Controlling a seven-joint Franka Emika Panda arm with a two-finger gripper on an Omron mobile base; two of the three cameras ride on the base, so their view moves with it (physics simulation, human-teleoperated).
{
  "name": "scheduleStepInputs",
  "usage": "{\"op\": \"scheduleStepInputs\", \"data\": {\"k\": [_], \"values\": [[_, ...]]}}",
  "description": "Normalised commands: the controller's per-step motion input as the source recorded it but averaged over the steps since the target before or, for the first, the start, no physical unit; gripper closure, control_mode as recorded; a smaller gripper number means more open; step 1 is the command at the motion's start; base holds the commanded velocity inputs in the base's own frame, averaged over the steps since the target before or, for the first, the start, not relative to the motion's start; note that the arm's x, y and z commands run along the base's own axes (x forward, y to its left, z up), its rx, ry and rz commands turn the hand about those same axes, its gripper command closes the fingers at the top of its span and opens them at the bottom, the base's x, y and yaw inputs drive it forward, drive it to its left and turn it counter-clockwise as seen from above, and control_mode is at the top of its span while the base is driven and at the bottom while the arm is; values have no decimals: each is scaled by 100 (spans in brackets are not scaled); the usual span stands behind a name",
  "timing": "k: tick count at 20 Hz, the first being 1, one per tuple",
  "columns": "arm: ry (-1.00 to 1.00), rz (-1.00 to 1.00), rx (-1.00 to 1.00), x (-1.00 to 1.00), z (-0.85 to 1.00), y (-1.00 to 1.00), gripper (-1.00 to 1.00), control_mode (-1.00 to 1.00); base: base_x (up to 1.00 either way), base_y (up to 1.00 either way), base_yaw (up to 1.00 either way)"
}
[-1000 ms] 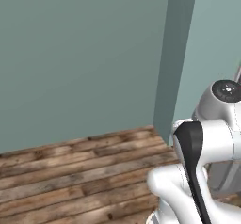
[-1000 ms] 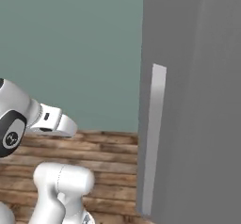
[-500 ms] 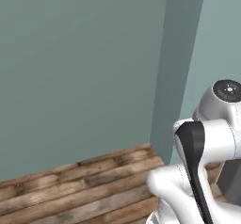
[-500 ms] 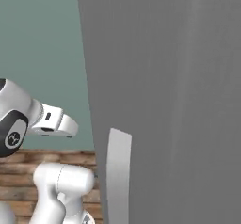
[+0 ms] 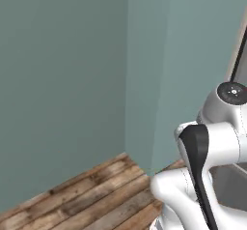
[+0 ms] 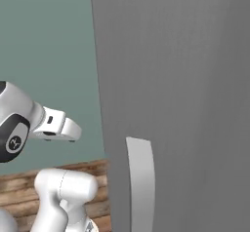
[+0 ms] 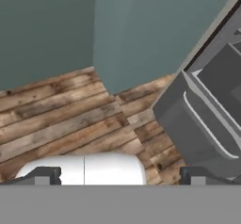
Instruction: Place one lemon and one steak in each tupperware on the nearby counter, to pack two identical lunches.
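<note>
1. Tool [image 7: 117,176] state first: in the hand view I see its two dark tips low in the picture, one at each side, standing far apart with nothing between them. It carries nothing.

2. Ahead of the hand I see wooden plank floor [image 7: 61,115], a teal wall [image 7: 47,25] with a projecting corner, and at the right a grey cabinet unit [image 7: 202,124] with a pale handle line along its front.

3. From the left base view I get the same teal wall [image 5: 58,79] meeting the floor [image 5: 91,195], with my arm folded at the lower right.

4. From the right base view a tall grey panel [image 6: 180,80] with a pale vertical handle [image 6: 141,182] stands very near the camera, so I judge the base is just beside a tall appliance or cabinet.

5. Where the task's things are: I cannot say. I can make out no lemon, steak, tupperware or worktop from these pictures, so I cannot tell how many items are packed.

6. Step in hand, as I judge it: travel or search, with the base facing a room corner and not any work surface.

7. Next move, in my view: turn or drive the base until food or trays come into sight, keep the arm tucked clear of the grey panel, and only then line up on a lemon or steak with the tips spread as they are.
</note>
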Motion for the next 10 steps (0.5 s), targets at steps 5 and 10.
{"op": "scheduleStepInputs", "data": {"k": [5,10], "values": [[0,0,0,0,0,0,-100,100,1,6,-58],[0,0,0,0,0,0,-100,100,1,30,-57]]}}
